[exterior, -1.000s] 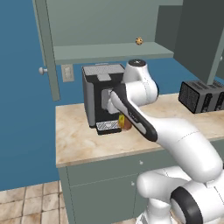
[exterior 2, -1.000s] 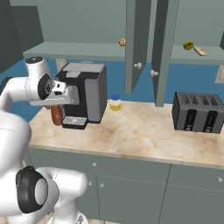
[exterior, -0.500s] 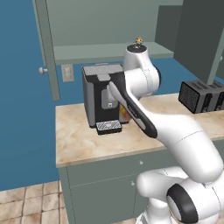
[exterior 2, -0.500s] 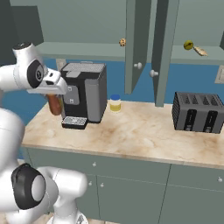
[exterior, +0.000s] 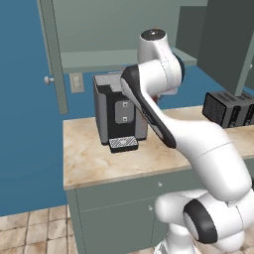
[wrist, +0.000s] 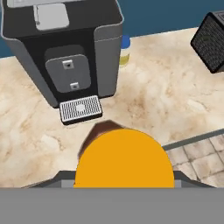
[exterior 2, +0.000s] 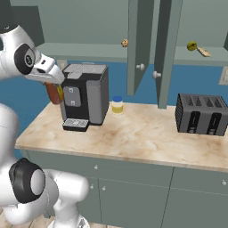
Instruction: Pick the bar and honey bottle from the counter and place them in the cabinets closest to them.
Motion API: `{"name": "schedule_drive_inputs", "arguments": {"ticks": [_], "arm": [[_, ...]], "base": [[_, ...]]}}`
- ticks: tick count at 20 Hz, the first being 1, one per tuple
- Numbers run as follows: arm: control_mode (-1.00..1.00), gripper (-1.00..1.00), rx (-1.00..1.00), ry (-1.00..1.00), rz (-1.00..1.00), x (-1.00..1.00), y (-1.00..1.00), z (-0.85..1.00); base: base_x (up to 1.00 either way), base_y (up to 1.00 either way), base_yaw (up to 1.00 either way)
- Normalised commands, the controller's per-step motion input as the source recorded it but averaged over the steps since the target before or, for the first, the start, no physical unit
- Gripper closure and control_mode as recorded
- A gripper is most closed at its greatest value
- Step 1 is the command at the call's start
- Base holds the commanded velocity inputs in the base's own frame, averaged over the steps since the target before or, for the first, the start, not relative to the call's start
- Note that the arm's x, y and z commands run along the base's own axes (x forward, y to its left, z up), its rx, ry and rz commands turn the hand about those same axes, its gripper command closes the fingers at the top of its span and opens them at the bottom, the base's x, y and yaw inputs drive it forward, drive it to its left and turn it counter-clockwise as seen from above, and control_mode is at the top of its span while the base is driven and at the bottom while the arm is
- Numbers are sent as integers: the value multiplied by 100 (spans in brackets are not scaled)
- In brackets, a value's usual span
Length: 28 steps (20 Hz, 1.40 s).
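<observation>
Jaws clamped on the honey bottle point(exterior 2: 54, 92), lifted clear of the desk point(exterior 2: 133, 133) beside the coffee machine point(exterior 2: 87, 95). You're mid-carry: keep it upright, raise above the shelf point(exterior 2: 89, 50) lip, then go fwd into the cabinet w/o clipping the machine.

A rendered home kitchen: a beige marble desk point(exterior 2: 147, 133) on grey-green cupboards point(exterior 2: 133, 191), open wall cabinets point(exterior 2: 144, 49) with white knobs above it, a coffee machine point(exterior 2: 84, 95) and black toaster point(exterior 2: 202, 115) standing on it, blue walls, and tan floor tiles point(exterior: 34, 233).
</observation>
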Motion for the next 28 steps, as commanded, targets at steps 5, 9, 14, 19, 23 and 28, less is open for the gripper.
{"name": "schedule_drive_inputs", "arguments": {"ticks": [5, 9, 14, 19, 23, 28], "arm": [[-100, 100, 1, -10, -17, 0, -2, 60], [-100, 100, 3, -10, -16, -7, -11, 58], [-100, 100, 4, -15, -16, -11, -19, 48], [-100, 100, 6, -17, -14, -15, -21, 43], [-100, 100, 11, -17, -9, -17, -30, 40], [-100, 100, 14, -13, -3, -10, -26, 25]], "base": [[0, 0, 0], [0, 0, 0], [0, 0, 0], [0, 0, 0], [0, 0, 0], [0, 0, 0]]}}
